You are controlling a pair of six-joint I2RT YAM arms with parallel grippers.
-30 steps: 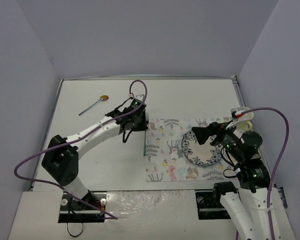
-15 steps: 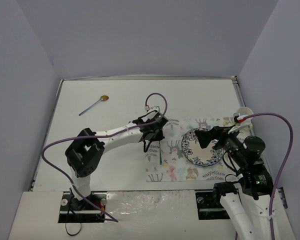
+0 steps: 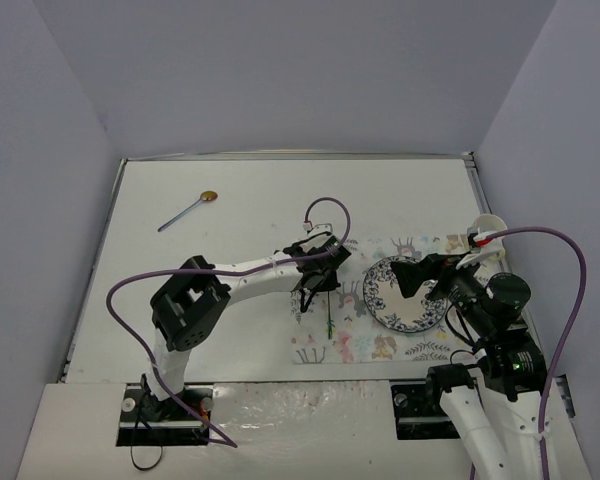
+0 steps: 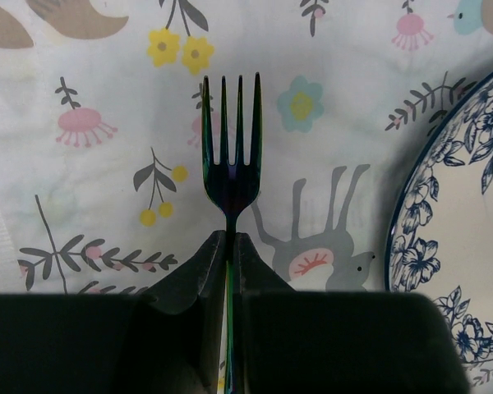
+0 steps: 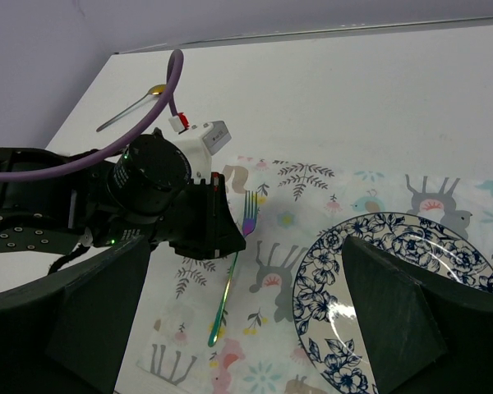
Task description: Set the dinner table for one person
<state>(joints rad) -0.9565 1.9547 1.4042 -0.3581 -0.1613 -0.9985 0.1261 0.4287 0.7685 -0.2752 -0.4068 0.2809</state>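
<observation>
My left gripper [image 3: 315,287] is shut on an iridescent fork [image 3: 328,318], pinching its neck [image 4: 229,246]. The tines [image 4: 230,123] point away from the wrist camera. The fork hangs low over the white cloth mat [image 3: 350,340] printed with pastel animals, just left of the blue floral plate [image 3: 405,297]. In the right wrist view the fork [image 5: 230,283] runs under the left gripper [image 5: 205,226], beside the plate [image 5: 394,271]. My right gripper [image 3: 418,275] is open and empty above the plate, its fingers [image 5: 90,312] spread wide. The dinner table [image 3: 240,200] is the white top under everything.
A gold-bowled spoon [image 3: 186,211] lies at the table's far left and also shows in the right wrist view [image 5: 135,103]. A white cup [image 3: 486,226] stands at the right edge behind the right arm. Grey walls close in the table on three sides.
My left gripper has carried the fork to the right, from the mat's left edge to over the mat beside the plate. The right gripper has drawn back slightly.
</observation>
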